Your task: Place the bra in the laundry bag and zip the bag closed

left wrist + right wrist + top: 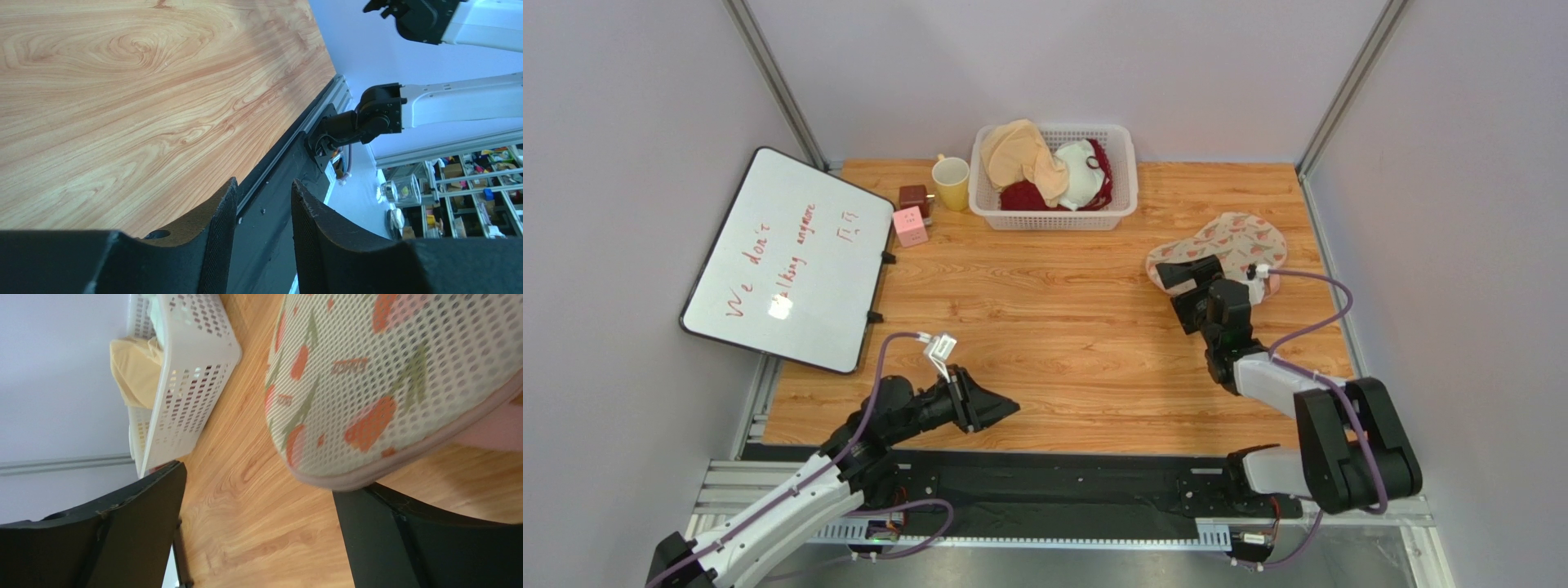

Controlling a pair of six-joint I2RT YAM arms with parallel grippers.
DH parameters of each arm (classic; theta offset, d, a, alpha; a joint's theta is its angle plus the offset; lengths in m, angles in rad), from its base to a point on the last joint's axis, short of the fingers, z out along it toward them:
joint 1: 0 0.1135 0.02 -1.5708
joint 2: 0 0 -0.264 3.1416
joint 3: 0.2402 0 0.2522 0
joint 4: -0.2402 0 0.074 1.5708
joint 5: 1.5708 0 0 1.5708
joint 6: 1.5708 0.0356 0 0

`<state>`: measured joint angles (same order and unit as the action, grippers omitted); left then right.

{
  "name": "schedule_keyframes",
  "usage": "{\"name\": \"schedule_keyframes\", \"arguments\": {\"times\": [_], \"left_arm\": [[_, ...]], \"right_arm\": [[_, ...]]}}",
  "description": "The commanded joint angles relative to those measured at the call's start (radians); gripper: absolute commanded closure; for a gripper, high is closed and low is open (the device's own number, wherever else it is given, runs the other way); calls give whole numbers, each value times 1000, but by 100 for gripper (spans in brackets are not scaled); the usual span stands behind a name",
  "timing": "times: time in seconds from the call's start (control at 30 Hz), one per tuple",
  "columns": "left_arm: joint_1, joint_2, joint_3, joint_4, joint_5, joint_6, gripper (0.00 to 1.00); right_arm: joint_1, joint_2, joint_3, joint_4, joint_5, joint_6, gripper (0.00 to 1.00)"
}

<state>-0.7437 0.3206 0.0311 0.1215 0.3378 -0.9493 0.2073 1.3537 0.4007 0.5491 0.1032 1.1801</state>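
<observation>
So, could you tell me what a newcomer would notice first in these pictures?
The printed laundry bag at the far right of the table draws the eye first, with the right gripper open at its near edge. Next come the white basket of garments at the back centre and the whiteboard with red handwriting at the left edge.
</observation>
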Motion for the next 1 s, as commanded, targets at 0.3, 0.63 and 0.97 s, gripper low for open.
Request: {"name": "schedule_keyframes", "arguments": {"times": [0.3,0.63,0.97], "left_arm": [[3,124,-34,45,16,24,46],[-68,61,-138,394,-52,-39,43],[-75,-422,-125,-81,-75,41,42]], "right_arm": [[409,-448,14,-697,-152,-315,4],[501,-931,-440,-179,-343,-119,1],[523,-1263,-479,-729,-37,-13,0]]}}
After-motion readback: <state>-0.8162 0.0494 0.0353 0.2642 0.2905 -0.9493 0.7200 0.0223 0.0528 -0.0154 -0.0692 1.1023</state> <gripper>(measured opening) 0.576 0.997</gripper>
